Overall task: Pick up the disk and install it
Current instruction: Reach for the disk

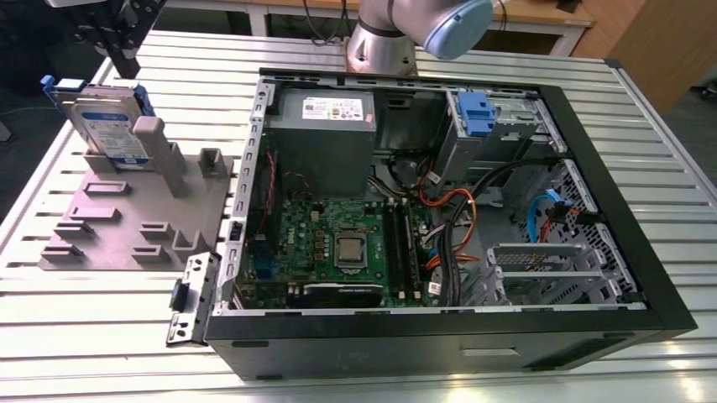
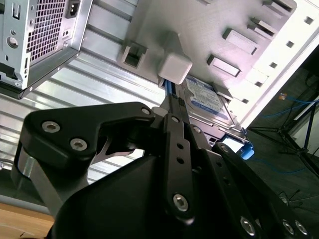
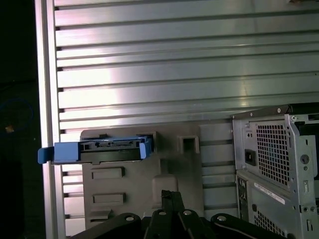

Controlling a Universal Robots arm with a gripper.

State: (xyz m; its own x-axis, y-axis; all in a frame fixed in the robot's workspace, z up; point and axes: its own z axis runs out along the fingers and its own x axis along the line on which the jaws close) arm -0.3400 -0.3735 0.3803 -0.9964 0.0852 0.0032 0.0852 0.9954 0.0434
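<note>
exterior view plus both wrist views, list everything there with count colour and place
disk: one, silver with blue frame, upright in the fixture, exterior view's left
fixture: one, grey, on the table beside the case
computer case: one, black, open, mid-table
power supply: one, grey, inside the case
motherboard: one, green, inside the case
table: one, slatted aluminium, under everything
arm: one, grey and blue, beyond the case
tool: one, black, over the fixture near the disk
</note>
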